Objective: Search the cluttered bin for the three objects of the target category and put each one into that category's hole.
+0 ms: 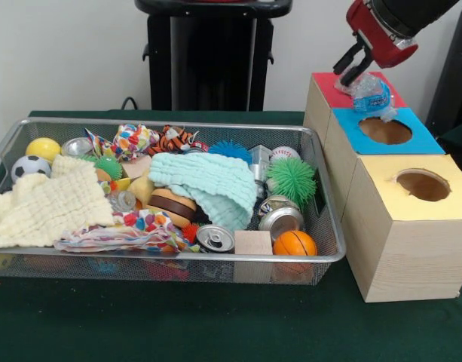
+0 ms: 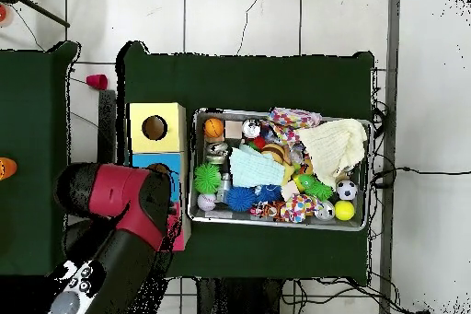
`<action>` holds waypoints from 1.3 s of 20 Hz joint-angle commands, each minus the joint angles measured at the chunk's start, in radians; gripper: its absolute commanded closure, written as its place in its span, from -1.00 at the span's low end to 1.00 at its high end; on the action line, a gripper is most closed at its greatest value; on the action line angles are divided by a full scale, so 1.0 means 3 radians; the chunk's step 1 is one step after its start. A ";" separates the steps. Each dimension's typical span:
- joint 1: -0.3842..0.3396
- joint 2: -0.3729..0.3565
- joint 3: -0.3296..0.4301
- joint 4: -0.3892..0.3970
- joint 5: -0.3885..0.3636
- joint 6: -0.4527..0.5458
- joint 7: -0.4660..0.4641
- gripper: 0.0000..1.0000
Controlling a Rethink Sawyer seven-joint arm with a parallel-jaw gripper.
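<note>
So the green table [image 1: 215, 324] took up most of the shot, with the wire bin [image 1: 35, 128] sitting on it, stuffed with clutter. Next to the bin stood a row of three wooden boxes: the yellow-topped box [image 1: 411, 241] nearest the camera, the blue-topped box [image 1: 344, 124] in the middle, and the red-topped box [image 1: 325, 90] at the far end. The yellow and blue ones each had a round hole in the top.

The red and black arm [image 2: 120, 227] came in over the boxes, and the gripper [image 1: 354, 73] was clenched on a crumpled clear plastic bottle [image 1: 372, 96], holding it just above the red box, its end reaching over the seam with the blue one.

Inside the bin: a pale yellow cloth [image 1: 42, 207] draped over the left end, a mint green cloth [image 1: 208, 181] in the middle, a patterned fabric [image 1: 133, 230] at the front. Smaller stuff included a green spiky ball [image 1: 292, 179], a tiger toy [image 1: 170, 139], a toy burger [image 1: 172, 205], a wood block [image 1: 253, 242], a couple of cans [image 1: 215, 238] near the front right, a mini basketball [image 1: 295, 243], a soccer ball [image 1: 27, 166], a yellow ball [image 1: 44, 148] and a baseball [image 1: 285, 153].
</note>
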 commanded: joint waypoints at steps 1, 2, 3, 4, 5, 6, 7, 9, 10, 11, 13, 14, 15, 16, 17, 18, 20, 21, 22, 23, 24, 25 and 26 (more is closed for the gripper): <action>-0.0018 0.0237 0.0358 -0.0106 0.0077 0.0081 0.0820 -1.00; -0.0016 0.0241 0.0353 -0.0111 0.0076 0.0065 0.0823 -1.00; -0.0014 0.0244 0.0349 -0.0116 0.0075 0.0048 0.0827 -1.00; -0.0018 0.0250 0.0344 -0.0133 0.0070 0.0054 0.0819 -1.00; -0.0017 0.0259 0.0340 -0.0134 0.0088 0.0036 0.0851 -1.00; -0.0016 0.0268 0.0336 -0.0135 0.0106 0.0019 0.0883 -1.00; -0.0024 0.0264 0.0358 -0.0113 0.0137 -0.0023 0.0890 -1.00; -0.0027 0.0243 0.0358 -0.0099 0.0156 -0.0013 0.0893 -1.00; -0.0021 0.0226 0.0351 -0.0092 0.0168 -0.0018 0.0905 -1.00; -0.0032 0.0204 0.0360 -0.0080 0.0184 -0.0018 0.0893 -1.00; -0.0044 0.0164 0.0364 -0.0074 0.0190 0.0013 0.0859 -1.00; -0.0048 0.0144 0.0356 -0.0078 0.0185 0.0039 0.0843 -1.00; -0.0052 0.0130 0.0351 -0.0086 0.0184 0.0057 0.0838 -1.00; -0.0056 0.0117 0.0346 -0.0094 0.0184 0.0076 0.0833 -1.00; -0.0055 0.0112 0.0342 -0.0103 0.0184 0.0091 0.0835 -1.00; -0.0057 0.0111 0.0335 -0.0115 0.0174 0.0101 0.0828 -1.00; -0.0053 0.0099 0.0332 -0.0116 0.0169 0.0096 0.0817 -1.00; -0.0052 0.0091 0.0329 -0.0115 0.0164 0.0091 0.0806 -1.00; -0.0050 0.0078 0.0310 -0.0117 0.0145 0.0097 0.0789 -1.00; -0.0059 0.0054 0.0294 -0.0114 0.0126 0.0114 0.0762 -1.00; -0.0055 0.0023 0.0275 -0.0111 0.0109 0.0133 0.0742 -1.00; -0.0051 -0.0008 0.0257 -0.0107 0.0091 0.0152 0.0722 -1.00; -0.0047 -0.0038 0.0239 -0.0104 0.0073 0.0172 0.0701 -1.00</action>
